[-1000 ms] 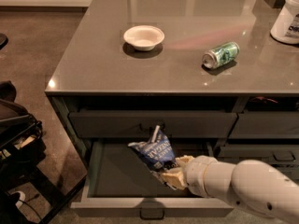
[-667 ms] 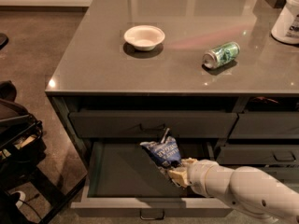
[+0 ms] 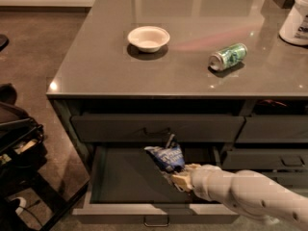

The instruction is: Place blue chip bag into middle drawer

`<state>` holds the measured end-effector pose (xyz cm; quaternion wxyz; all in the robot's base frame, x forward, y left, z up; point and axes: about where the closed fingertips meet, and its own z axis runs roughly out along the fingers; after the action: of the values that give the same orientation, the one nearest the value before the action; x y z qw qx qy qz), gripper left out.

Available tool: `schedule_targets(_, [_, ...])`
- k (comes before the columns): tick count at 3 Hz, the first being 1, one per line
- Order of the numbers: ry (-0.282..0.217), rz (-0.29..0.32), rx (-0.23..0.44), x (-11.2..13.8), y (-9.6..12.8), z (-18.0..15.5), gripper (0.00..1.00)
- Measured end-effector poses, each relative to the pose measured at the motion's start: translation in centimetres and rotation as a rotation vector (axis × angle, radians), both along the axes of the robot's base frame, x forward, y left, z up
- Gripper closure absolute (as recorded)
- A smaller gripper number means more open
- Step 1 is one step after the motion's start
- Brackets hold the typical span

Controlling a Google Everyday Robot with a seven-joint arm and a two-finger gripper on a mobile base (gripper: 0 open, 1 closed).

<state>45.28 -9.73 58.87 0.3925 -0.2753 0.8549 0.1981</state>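
Observation:
The blue chip bag (image 3: 166, 157) is crumpled dark-blue foil with white patches. It is held over the open middle drawer (image 3: 126, 184), near the drawer's right middle, its top near the closed drawer front above. My gripper (image 3: 177, 178) reaches in from the lower right on a white arm and is shut on the bag's lower end. The drawer is pulled out, showing a plain dark interior, and its bar pull (image 3: 156, 221) shows at the bottom edge.
On the grey counter (image 3: 96, 57) stand a white bowl (image 3: 148, 37), a green drink can (image 3: 228, 56) on its side and a white container (image 3: 296, 18) at far right. Narrower closed drawers (image 3: 269, 129) lie to the right. Dark bags (image 3: 19, 143) stand on the floor at left.
The arm has drawn back slightly to the right and the bag has shifted right and down inside the drawer opening, still held.

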Motion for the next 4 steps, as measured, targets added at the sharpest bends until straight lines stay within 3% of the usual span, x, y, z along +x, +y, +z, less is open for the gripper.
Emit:
schedule_targets(2, [0.100, -0.056, 0.089, 3.1, 0.0, -7.8, 1.00])
schedule_targets(3, [0.163, -0.080, 0.109, 3.8, 0.4, -11.0, 0.88])
schedule_targets(4, [0.170, -0.072, 0.107, 3.7, 0.7, -11.3, 0.65])
